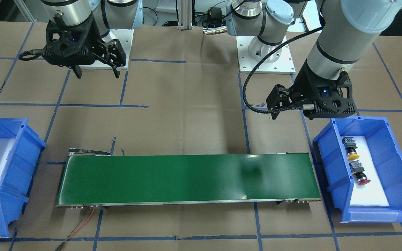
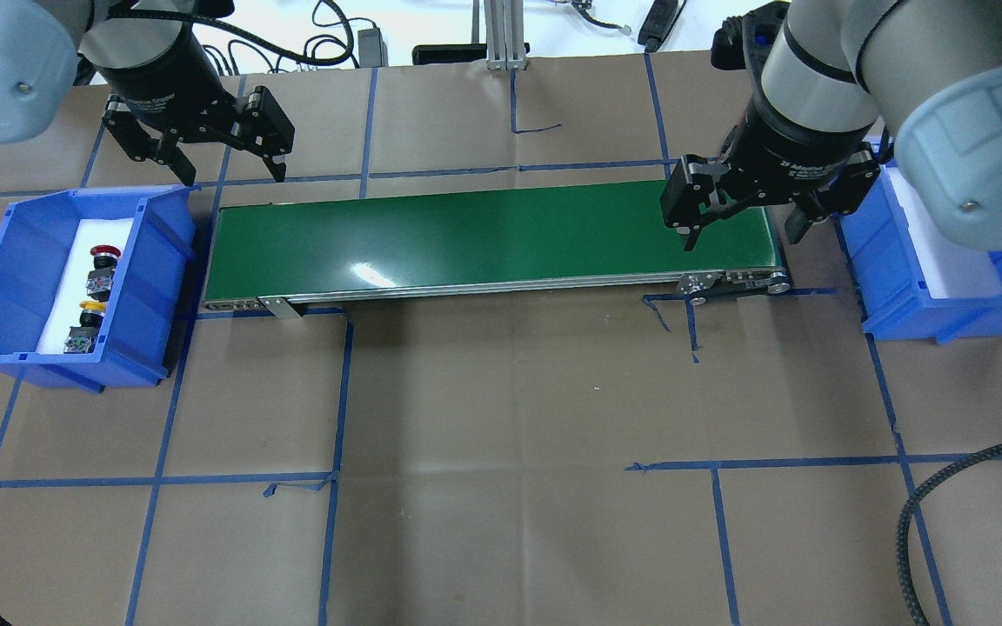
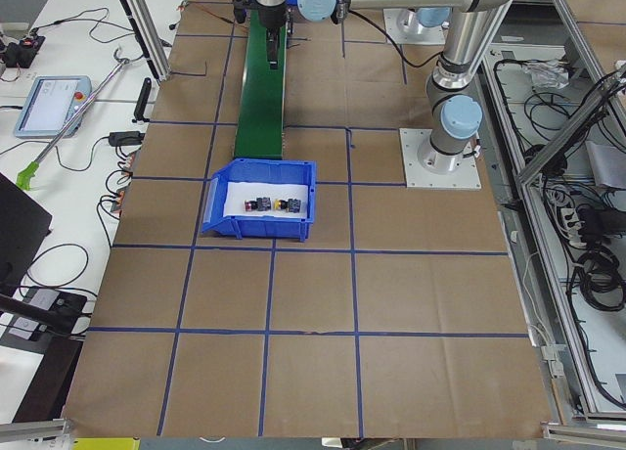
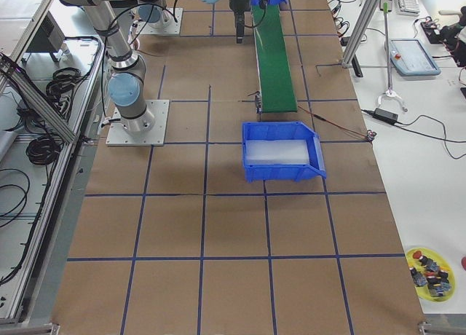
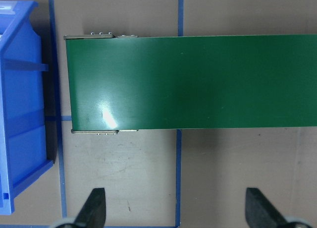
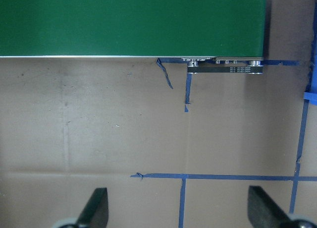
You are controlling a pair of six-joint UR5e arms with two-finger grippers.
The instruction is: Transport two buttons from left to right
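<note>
Brown paper gridded with blue tape covers the table (image 2: 501, 417) where two robot arms stand over a green conveyor belt (image 2: 484, 235), flanked at each end by a blue bin. Both arms hang above the work with nothing carried. The left gripper (image 2: 230, 169) hovers with its fingers spread wide, to the right of the left bin (image 2: 166, 261) and beside the belt's left end. The right gripper (image 2: 740, 236), likewise spread and bare, hangs beside the belt's right end, next to the right bin (image 2: 927, 296).

The two buttons lie on their sides on a white pad inside the left bin, lined up end to end and almost touching: the red button (image 2: 101, 268) farther from the robot, the yellow button (image 2: 86, 326) nearer. Neither has reached the right bin, so the transport looks not yet begun.

Trouble, if it comes, would likely start in that bin. With the pair so close together, fingers lowered around one could knock the other askew, and the bin's walls leave little room for a wide approach. The rounded caps also look apt to slip from a poor pinch, or to roll off the belt's edge if set down crooked.
</note>
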